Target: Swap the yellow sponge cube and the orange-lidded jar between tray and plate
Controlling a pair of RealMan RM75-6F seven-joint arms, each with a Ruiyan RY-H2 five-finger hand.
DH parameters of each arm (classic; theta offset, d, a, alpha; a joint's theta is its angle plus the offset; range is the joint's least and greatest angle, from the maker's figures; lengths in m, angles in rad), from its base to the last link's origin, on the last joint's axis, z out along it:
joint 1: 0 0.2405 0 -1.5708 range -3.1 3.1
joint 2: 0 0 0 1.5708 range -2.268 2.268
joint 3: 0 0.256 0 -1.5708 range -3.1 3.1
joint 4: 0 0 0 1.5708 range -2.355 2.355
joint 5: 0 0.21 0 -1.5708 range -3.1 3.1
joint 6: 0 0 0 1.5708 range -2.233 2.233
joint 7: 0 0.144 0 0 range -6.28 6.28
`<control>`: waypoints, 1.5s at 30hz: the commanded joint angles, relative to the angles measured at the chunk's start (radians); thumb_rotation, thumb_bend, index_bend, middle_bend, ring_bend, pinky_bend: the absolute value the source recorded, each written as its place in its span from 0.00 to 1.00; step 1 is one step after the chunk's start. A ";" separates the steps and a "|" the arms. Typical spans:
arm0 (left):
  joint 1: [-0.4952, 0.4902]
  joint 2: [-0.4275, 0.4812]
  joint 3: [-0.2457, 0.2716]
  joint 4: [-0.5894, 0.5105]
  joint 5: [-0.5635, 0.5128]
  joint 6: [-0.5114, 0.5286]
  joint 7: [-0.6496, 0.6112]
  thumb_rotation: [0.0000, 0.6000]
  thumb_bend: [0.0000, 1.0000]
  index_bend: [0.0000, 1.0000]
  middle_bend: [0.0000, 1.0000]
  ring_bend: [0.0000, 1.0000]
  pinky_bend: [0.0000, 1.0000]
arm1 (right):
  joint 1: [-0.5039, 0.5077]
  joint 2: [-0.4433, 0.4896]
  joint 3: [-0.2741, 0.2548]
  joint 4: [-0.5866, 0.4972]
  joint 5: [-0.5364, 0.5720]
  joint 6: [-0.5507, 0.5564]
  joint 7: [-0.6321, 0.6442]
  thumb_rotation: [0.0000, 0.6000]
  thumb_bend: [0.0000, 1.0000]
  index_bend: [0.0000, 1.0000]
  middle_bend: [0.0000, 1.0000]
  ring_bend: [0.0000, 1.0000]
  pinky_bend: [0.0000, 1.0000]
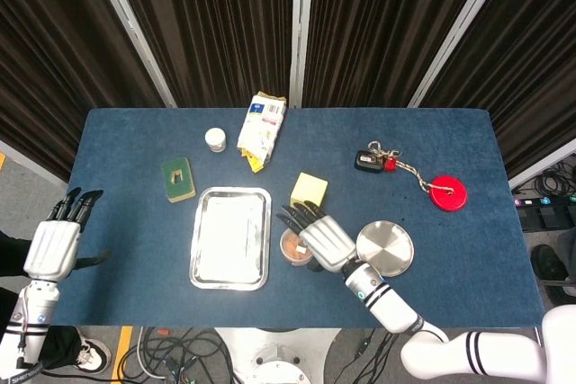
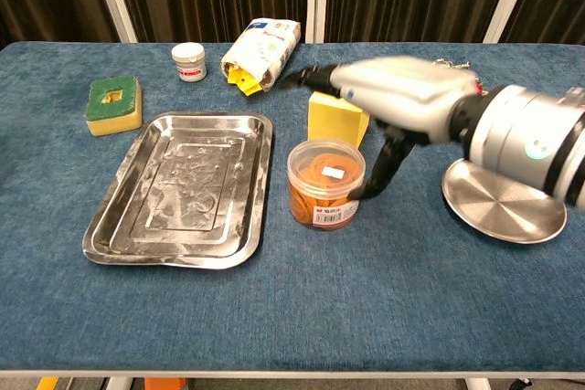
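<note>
Nearest the table's front edge, the steel tray (image 2: 178, 189) lies flat on the blue table (image 2: 292, 317), nothing in it. Just right of it the orange-lidded jar (image 2: 325, 184) stands upright on the cloth, between tray and plate, clear walls showing orange contents, white label on lid and side. The right hand (image 2: 388, 98) hovers over and behind the jar, fingers spread out above it, thumb hanging down close to the jar's right side; whether the thumb touches I can't tell, the hand grips nothing. Round steel plate (image 2: 504, 199) sits to the right, nothing on it, partly behind the right forearm. The left hand (image 1: 56, 245) is off the table's left edge, seen in the head view only, fingers straight and slightly apart, holding nothing.

Behind the jar, the yellow sponge cube (image 2: 336, 120) rests on the cloth, on neither tray nor plate. Far left, a green-and-yellow scrub sponge (image 2: 114, 104). Further back, a small white-lidded jar (image 2: 188, 61) and a white bag (image 2: 262, 54) lying on its side, yellow showing at its mouth. Far right, a key fob (image 1: 370, 161) on a cord runs to a red disc (image 1: 447, 192).
</note>
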 commanded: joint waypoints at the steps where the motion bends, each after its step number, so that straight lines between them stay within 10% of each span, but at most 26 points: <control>1: 0.003 -0.002 0.001 0.002 0.003 0.000 -0.003 1.00 0.04 0.10 0.12 0.02 0.17 | -0.015 0.045 0.039 -0.028 -0.004 0.065 0.007 1.00 0.00 0.00 0.02 0.00 0.06; 11: 0.006 -0.008 -0.005 0.029 -0.005 -0.029 -0.042 1.00 0.04 0.10 0.12 0.02 0.17 | 0.112 -0.049 0.178 0.259 0.261 -0.054 0.032 1.00 0.00 0.00 0.02 0.00 0.06; 29: 0.003 -0.018 0.002 0.086 0.005 -0.075 -0.089 1.00 0.04 0.10 0.13 0.02 0.17 | 0.204 -0.204 0.158 0.496 0.351 -0.143 0.132 1.00 0.00 0.00 0.05 0.00 0.07; 37: 0.005 -0.027 0.004 0.098 0.001 -0.088 -0.093 1.00 0.04 0.10 0.13 0.02 0.17 | 0.220 -0.274 0.148 0.604 0.292 -0.103 0.172 1.00 0.14 0.02 0.22 0.20 0.44; 45: 0.006 -0.033 -0.001 0.112 -0.003 -0.093 -0.099 1.00 0.04 0.10 0.13 0.02 0.17 | 0.202 -0.284 0.147 0.625 0.193 -0.029 0.247 1.00 0.29 0.36 0.44 0.44 0.67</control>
